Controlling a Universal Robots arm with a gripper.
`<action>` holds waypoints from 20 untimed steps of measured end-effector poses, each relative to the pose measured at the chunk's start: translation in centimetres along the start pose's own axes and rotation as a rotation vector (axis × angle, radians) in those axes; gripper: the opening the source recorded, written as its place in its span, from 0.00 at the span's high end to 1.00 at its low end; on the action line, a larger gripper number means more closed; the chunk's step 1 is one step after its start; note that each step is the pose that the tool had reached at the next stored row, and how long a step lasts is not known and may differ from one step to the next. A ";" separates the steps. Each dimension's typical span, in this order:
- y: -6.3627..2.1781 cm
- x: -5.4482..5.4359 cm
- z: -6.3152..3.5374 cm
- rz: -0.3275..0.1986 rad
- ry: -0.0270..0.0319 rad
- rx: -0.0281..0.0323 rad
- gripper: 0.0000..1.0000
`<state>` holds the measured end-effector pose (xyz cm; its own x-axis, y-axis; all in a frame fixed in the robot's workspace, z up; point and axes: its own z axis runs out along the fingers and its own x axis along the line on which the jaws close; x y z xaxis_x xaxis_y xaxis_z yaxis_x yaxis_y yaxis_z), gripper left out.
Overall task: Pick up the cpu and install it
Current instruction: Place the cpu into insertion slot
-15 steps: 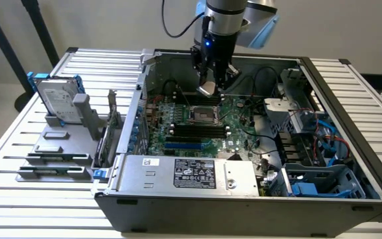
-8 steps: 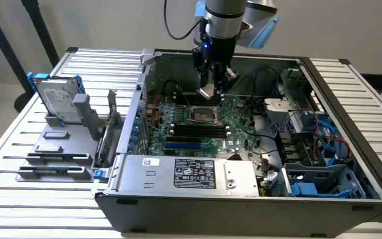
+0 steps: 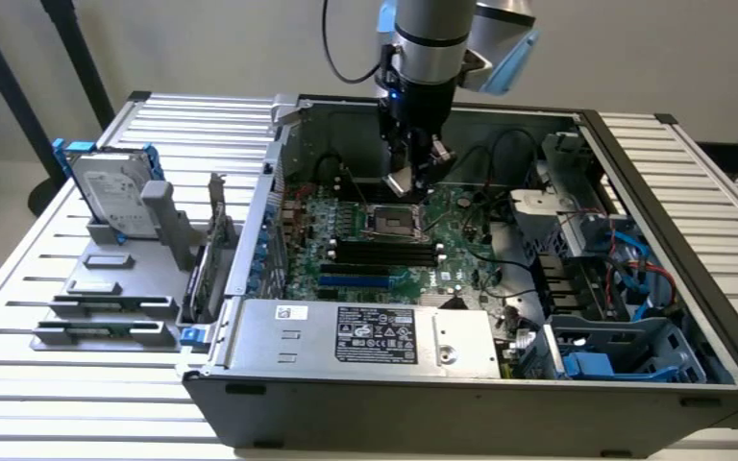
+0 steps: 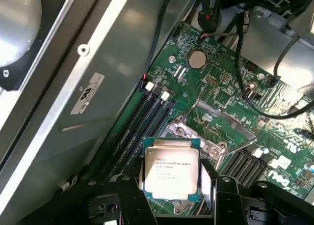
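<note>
Pincer (image 4: 174,188) was clamped on the cpu (image 4: 170,166), held over the socket (image 4: 198,134) | risk judged: socket pins could be bent if the cpu were seated tilted or misaligned.

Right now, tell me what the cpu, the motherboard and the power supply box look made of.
cpu: silver metal lid, satin sheen with printed text, on a thin green board rim.
motherboard: green circuit board, likely fibreglass laminate, dotted with shiny solder and black slots.
power supply box: probably sheet steel, dull grey, bare apart from stickers.
</note>
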<state>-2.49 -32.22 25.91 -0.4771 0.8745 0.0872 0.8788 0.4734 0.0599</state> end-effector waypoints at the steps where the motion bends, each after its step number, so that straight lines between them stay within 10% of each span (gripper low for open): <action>1: -0.01 0.0 0.11 0.018 -0.0010 -0.0014 0.45; 20: -0.08 -0.1 1.38 0.315 -0.0085 -0.0046 0.45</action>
<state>-2.49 -32.21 24.53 -0.1816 0.9789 0.0938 0.9832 0.1789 0.0357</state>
